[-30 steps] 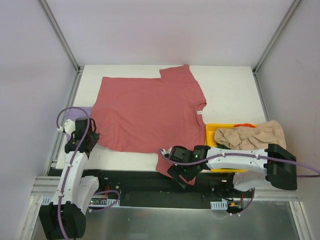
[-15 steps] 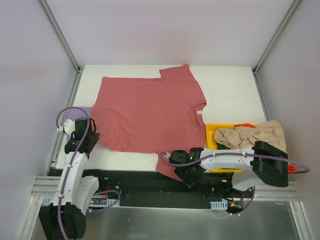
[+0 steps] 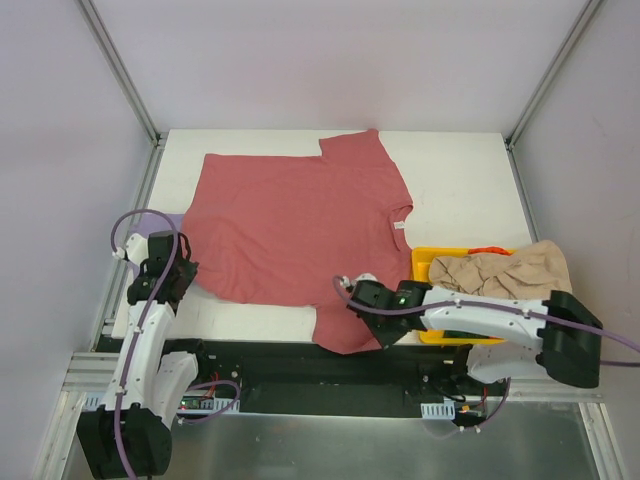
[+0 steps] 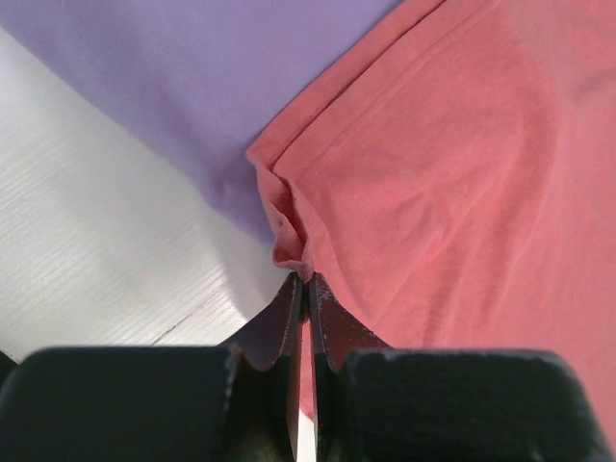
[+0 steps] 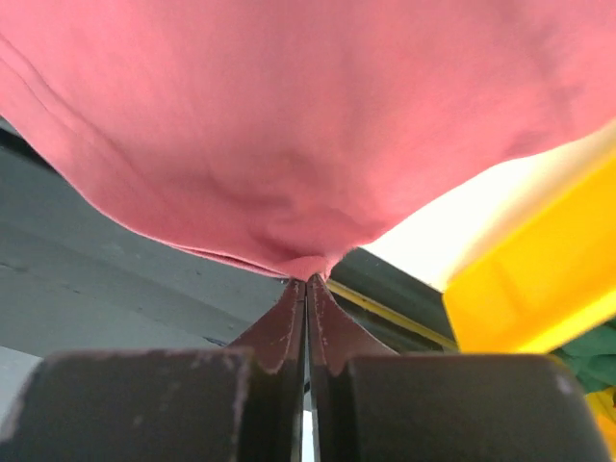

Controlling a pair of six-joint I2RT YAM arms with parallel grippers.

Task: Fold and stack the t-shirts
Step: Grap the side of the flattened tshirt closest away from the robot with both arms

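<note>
A large pink-red t-shirt (image 3: 300, 225) lies spread flat across the white table, one sleeve (image 3: 343, 330) drooping over the near edge. My left gripper (image 3: 183, 270) sits at the shirt's left hem corner, shut on a pinch of its fabric (image 4: 294, 245). A lavender t-shirt (image 4: 183, 87) lies under that corner, its edge showing at the table's left side (image 3: 168, 222). My right gripper (image 3: 372, 322) is shut on the hanging sleeve; the pink cloth (image 5: 289, 144) bunches at its fingertips (image 5: 308, 281). A beige t-shirt (image 3: 510, 270) is heaped in the bin.
A yellow plastic bin (image 3: 428, 262) stands at the table's near right, next to my right arm, with a bit of orange-red cloth (image 3: 488, 249) at its back rim. Below the sleeve runs the dark frame rail (image 5: 106, 279). Metal posts stand at the far corners.
My right gripper went from open to shut on the hanging sleeve and moved a little in toward the table. The left gripper has held its place and its grip.
</note>
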